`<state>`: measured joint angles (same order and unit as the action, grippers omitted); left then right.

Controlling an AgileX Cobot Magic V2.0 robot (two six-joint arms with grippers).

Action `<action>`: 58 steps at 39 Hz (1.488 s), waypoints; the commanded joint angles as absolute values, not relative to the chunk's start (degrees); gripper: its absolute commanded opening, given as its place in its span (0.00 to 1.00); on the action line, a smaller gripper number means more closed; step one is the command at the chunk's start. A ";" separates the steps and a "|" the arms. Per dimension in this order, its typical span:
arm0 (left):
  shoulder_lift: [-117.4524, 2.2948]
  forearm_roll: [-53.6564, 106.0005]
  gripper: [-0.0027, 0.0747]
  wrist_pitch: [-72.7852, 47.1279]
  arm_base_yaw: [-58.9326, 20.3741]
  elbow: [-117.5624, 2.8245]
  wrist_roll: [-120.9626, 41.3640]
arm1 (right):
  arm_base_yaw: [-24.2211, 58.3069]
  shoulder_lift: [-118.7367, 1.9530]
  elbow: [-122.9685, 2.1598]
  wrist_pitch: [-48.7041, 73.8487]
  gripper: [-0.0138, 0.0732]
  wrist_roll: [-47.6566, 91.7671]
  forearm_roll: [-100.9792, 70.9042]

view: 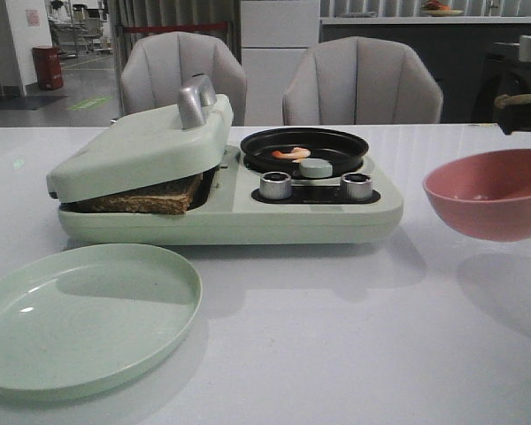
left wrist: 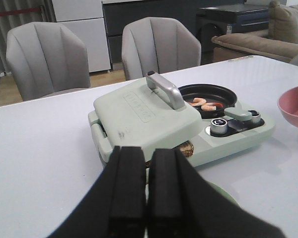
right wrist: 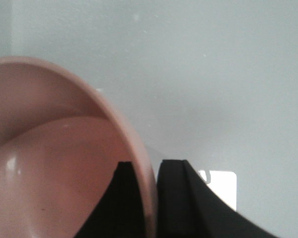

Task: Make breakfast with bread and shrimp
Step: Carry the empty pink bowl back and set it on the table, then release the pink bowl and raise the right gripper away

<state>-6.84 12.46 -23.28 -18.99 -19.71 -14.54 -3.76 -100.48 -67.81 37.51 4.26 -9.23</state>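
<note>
Your right tool (right wrist: 151, 198) was clenched on the rim of the pink bowl (view: 487, 195), one finger inside the wall and one outside, and the bowl hung tilted above the desk (view: 336, 336) at the far right, its shadow lying on the surface below it. Your left tool (left wrist: 146, 188) had its two fingers pressed together with nothing between them, held near the breakfast maker (view: 221, 195) without touching it.

You could see the bread (view: 146, 197) as a brown slice, sandwiched under the maker's pale green lid (view: 142, 146), which sat tilted and propped partly open on it. The shrimp (view: 292, 153) lay curled, orange-pink and whitish, in the small black pan (view: 303, 146) on the maker's right half, behind two silver knobs (view: 275, 185).

The front view showed you the empty green plate (view: 80, 319) on the near left of the desk. Only the right wrist view showed you the grip on the bowl's rim. The left wrist view showed you the lid's top and silver handle (left wrist: 165, 89).
</note>
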 commanded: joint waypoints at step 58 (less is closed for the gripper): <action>-7.37 13.33 0.18 -18.15 -19.50 -21.30 -13.99 | 12.78 -47.50 -42.11 4.40 0.75 15.09 -15.35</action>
<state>-6.84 12.46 -23.18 -18.99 -19.71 -14.54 11.46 -52.06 -44.49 12.55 14.57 -14.33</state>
